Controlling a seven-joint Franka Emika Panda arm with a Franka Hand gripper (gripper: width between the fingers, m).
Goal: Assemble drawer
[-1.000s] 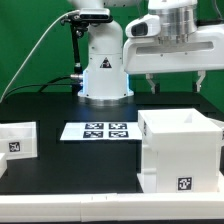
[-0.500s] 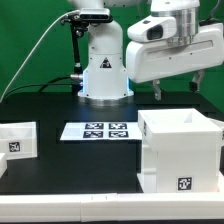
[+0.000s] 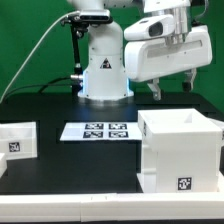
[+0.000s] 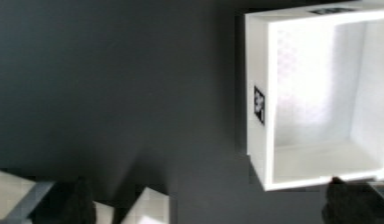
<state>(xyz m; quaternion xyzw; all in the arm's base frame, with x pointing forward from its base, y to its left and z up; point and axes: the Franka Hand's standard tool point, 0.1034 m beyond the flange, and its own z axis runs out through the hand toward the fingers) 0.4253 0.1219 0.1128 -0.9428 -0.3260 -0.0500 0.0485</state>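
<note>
The drawer [image 3: 17,138], a low white tray with a square tag on its front, sits at the exterior view's left edge, partly cut off. The tall white cube casing [image 3: 180,150] stands open-topped at the exterior view's right, a tag low on its front. My gripper [image 3: 175,86] hangs open and empty above the table behind the casing, well clear of it. In the wrist view the casing [image 4: 322,100] shows its open inside and a tag on one wall. My dark fingertips [image 4: 354,196] stand far apart with nothing between them. The drawer is far from the gripper.
The marker board [image 3: 98,130] lies flat on the black table between the drawer and the casing. The white robot base [image 3: 104,65] stands behind it. A green backdrop closes the back. White shapes I cannot identify show near one fingertip in the wrist view [image 4: 144,205].
The hand has turned above the table behind the casing. The drawer and casing have not moved.
</note>
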